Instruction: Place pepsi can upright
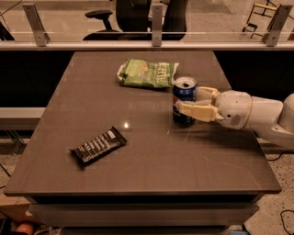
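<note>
The pepsi can (184,92) is dark blue with a silver top and stands upright on the brown table (138,179), right of centre. My gripper (188,99) reaches in from the right and is opening at the can. One cream finger (195,110) crosses the front of the can's lower half. The other finger (208,92) lies against its far right side. The white arm (257,114) stretches off toward the right edge of the view.
A green snack bag (147,73) lies just behind and left of the can. A black wrapped bar (98,146) lies at the front left. A railing with glass panels (156,43) runs behind the table, with office chairs (138,13) beyond it.
</note>
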Controlling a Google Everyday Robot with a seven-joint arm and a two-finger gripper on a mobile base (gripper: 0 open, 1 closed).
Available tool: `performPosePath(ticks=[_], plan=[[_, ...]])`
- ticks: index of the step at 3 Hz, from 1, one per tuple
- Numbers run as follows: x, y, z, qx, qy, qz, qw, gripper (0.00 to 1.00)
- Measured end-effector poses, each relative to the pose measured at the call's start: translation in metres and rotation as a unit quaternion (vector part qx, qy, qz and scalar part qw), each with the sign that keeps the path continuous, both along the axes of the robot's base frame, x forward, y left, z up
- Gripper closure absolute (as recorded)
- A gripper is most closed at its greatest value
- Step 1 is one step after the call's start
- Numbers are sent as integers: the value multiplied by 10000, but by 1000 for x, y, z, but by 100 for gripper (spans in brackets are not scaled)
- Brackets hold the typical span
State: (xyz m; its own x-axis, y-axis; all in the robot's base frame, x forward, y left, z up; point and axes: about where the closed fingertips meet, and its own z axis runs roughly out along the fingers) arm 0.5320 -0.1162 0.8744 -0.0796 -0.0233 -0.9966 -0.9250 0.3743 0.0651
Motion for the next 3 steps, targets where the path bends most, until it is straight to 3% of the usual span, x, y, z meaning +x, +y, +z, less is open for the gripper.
performPosePath(ticks=[2, 3], plan=[[0, 5, 1, 1, -8, 45, 10000, 12], [0, 7, 2, 1, -13, 66, 10000, 0]])
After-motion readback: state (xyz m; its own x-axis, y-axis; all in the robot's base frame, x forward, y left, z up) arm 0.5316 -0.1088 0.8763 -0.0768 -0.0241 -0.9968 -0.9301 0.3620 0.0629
